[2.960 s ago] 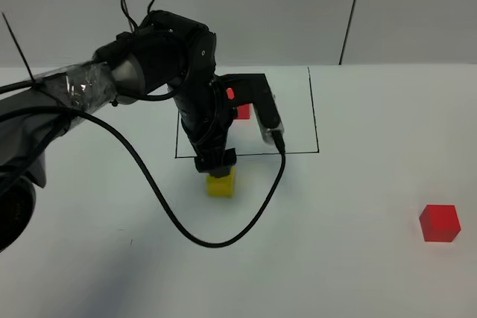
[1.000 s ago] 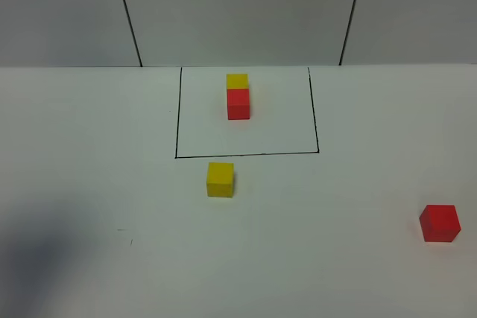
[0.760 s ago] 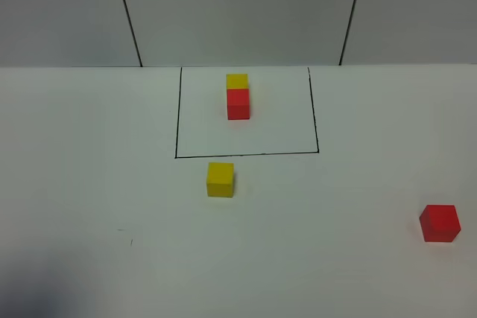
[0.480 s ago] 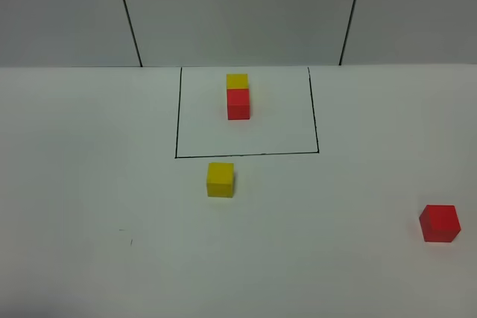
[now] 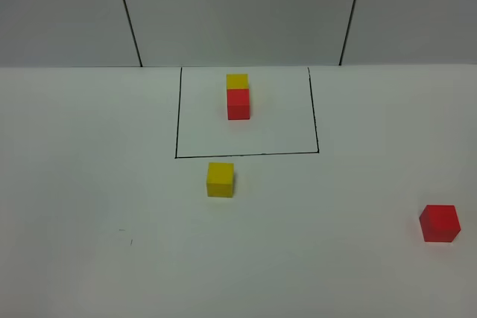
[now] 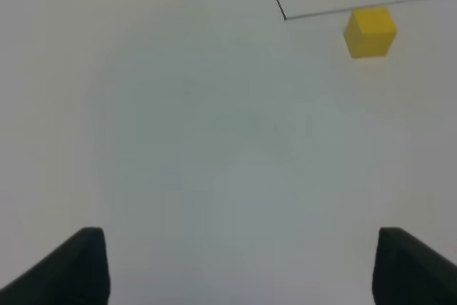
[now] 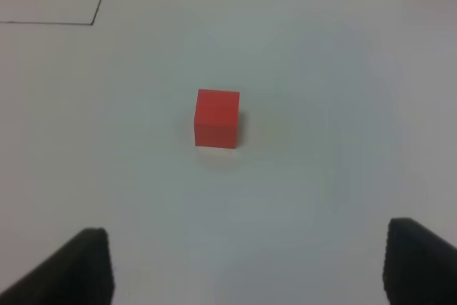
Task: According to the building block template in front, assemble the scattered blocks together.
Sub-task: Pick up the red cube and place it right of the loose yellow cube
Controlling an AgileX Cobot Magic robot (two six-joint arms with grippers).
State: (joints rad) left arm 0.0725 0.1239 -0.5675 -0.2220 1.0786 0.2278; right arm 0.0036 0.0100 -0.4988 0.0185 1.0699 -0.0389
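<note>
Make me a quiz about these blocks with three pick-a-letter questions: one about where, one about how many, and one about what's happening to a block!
1. Where is the loose small yellow cube, compared with the black-lined rectangle?
A) inside it
B) just outside its near line
C) far behind it

2. How many cubes are on the white table?
A) two
B) three
C) four

3. The loose small red cube is:
A) lying free
B) gripped by fingers
C) stacked on a yellow one

Answers: 1 B, it sits just in front of the line. 2 C, two touch inside the frame and two are loose. 3 A, nothing touches it.
</note>
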